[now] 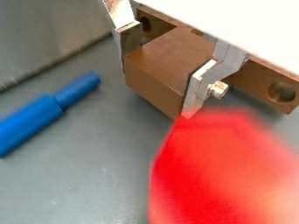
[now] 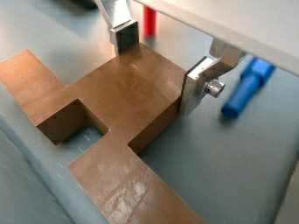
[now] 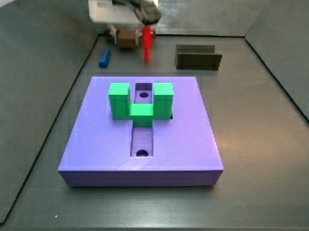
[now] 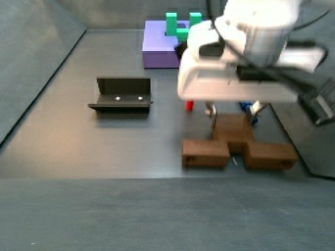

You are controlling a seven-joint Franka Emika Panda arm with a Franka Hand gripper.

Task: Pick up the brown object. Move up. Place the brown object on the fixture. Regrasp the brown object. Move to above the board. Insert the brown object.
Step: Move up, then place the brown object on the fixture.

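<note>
The brown object (image 2: 117, 96) is held just above the grey floor, a forked block with a round hole (image 1: 278, 90) near one end. My gripper (image 1: 163, 61) is down over its middle arm. One finger (image 2: 125, 35) stands at one side face and the other finger (image 2: 201, 86) presses the opposite face, so the gripper is shut on it. In both side views the gripper (image 4: 236, 110) sits low over the brown object (image 4: 236, 149). The fixture (image 4: 121, 96) stands apart on the floor. The purple board (image 3: 145, 135) carries a green U-shaped block (image 3: 141, 99).
A red peg (image 3: 147, 41) stands upright right beside the gripper and blurs large in a wrist view (image 1: 228, 166). A blue peg (image 1: 47, 109) lies on the floor close by. The bin walls (image 3: 272, 63) bound the floor.
</note>
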